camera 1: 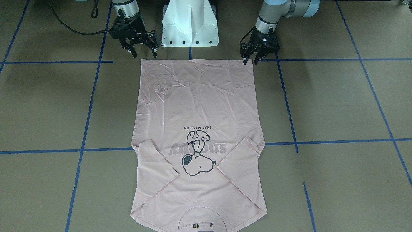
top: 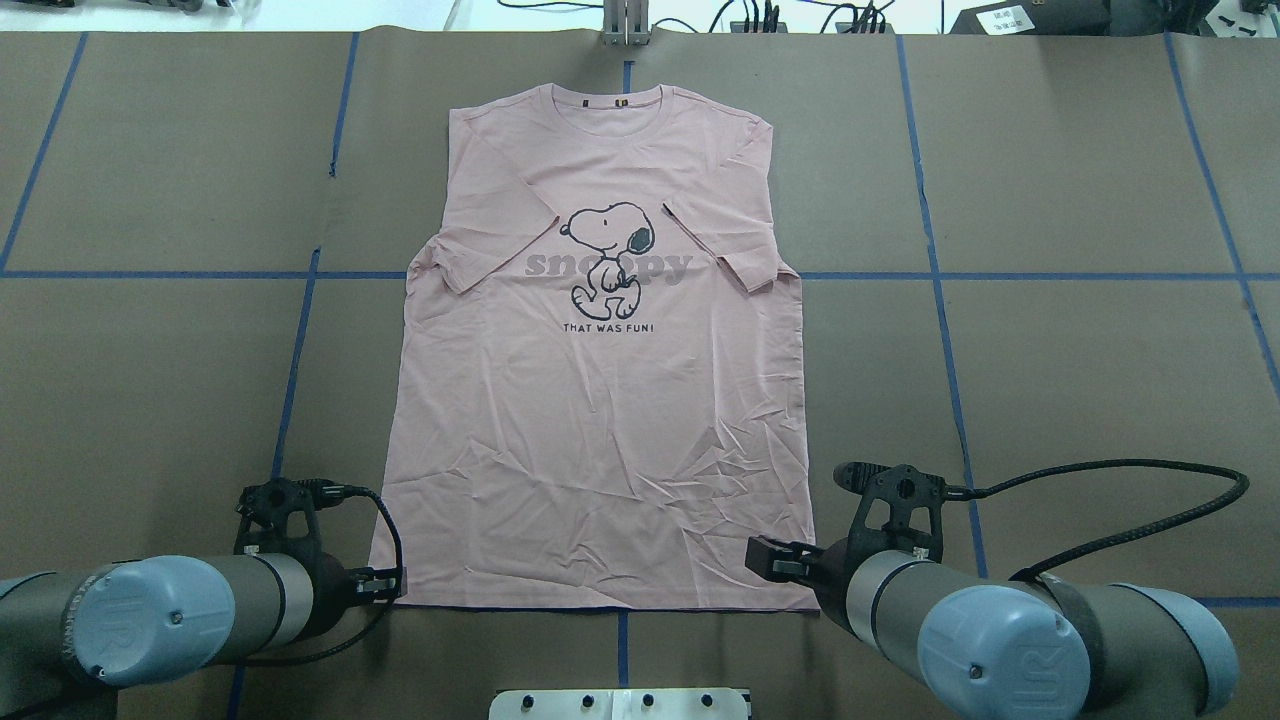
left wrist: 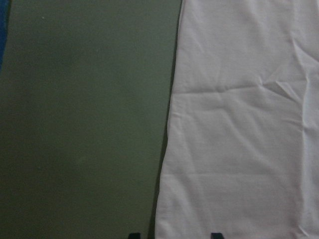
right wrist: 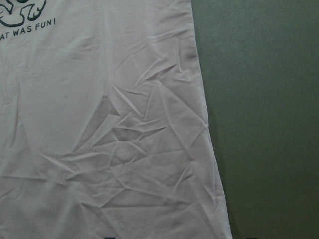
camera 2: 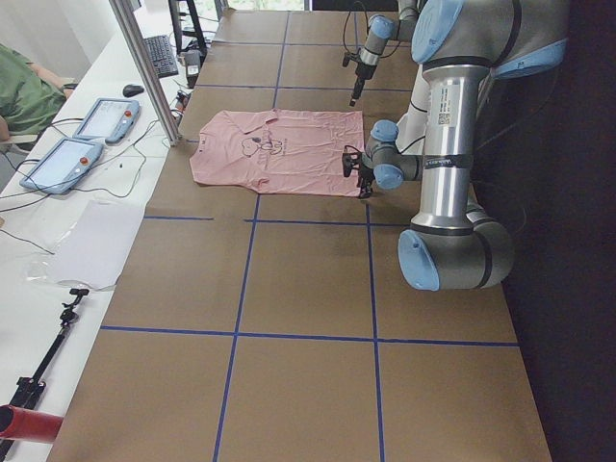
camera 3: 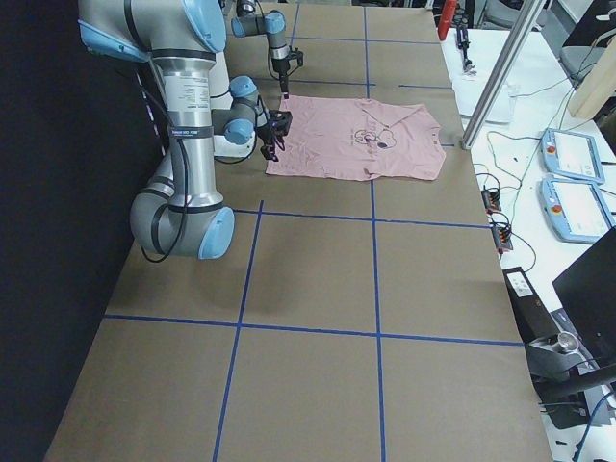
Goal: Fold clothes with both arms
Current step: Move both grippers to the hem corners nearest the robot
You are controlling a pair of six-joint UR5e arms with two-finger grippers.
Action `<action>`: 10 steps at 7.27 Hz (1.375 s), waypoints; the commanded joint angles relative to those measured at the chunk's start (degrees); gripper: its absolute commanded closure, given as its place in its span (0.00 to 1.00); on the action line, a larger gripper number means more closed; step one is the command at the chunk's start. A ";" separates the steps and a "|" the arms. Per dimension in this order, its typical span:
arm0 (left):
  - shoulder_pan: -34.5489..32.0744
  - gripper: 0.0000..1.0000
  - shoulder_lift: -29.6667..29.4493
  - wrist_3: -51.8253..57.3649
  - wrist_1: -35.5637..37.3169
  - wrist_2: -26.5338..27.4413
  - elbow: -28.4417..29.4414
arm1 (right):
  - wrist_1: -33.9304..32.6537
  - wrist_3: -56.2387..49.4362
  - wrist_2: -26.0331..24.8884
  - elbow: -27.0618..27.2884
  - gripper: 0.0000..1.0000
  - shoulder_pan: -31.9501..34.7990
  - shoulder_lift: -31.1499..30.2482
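Observation:
The pale pink T-shirt lies flat and print-up on the brown table, sleeves folded inward, its collar at the far side from the robot and its hem nearest the robot. My left gripper hangs open over the hem's left corner. In the left wrist view its two fingertips stand on either side of the shirt's side edge. My right gripper is open wide just above the other hem corner. The right wrist view shows wrinkled cloth and the shirt's right edge.
The white pedestal block stands between the arms, just behind the hem. Blue tape lines cross the table. A black cable loops off the right arm. Tablets and a metal post stand past the table's far edge.

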 commanded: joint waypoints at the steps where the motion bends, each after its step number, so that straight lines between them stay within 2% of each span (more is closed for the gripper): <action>1: 0.68 0.48 -0.08 0.00 0.00 0.00 0.13 | 0.06 0.00 0.00 0.00 0.10 0.00 -0.28; 2: 0.94 0.60 -0.08 0.00 0.00 0.00 0.13 | 0.06 0.00 0.00 0.00 0.10 0.00 -0.28; 3: 1.03 0.78 -0.08 0.00 0.00 0.00 0.13 | -0.03 0.00 0.00 0.00 0.10 0.00 -0.28; 4: 1.03 1.00 -0.08 0.00 0.00 0.00 0.04 | 0.06 0.00 0.00 0.00 0.10 0.00 -0.28; 6: 1.03 1.00 0.00 0.09 0.00 0.00 0.04 | -0.03 0.00 -0.09 -0.17 0.10 -0.18 -0.28; 7: 0.94 1.00 0.00 0.17 0.00 0.00 -0.04 | -0.03 0.09 -2.87 -0.26 0.11 -1.74 -0.19; 8: 0.94 1.00 -0.17 0.18 0.00 -0.08 -0.22 | -0.12 1.83 -5.77 -0.70 0.20 -3.85 -0.01; 9: 1.03 1.00 -0.43 0.18 0.00 -0.08 -0.31 | -1.86 8.89 -6.15 -1.31 0.28 -5.09 0.34; 10: 0.94 1.00 -0.61 0.18 0.00 -0.08 -0.39 | -7.62 15.05 -6.76 -1.58 0.36 -6.75 1.38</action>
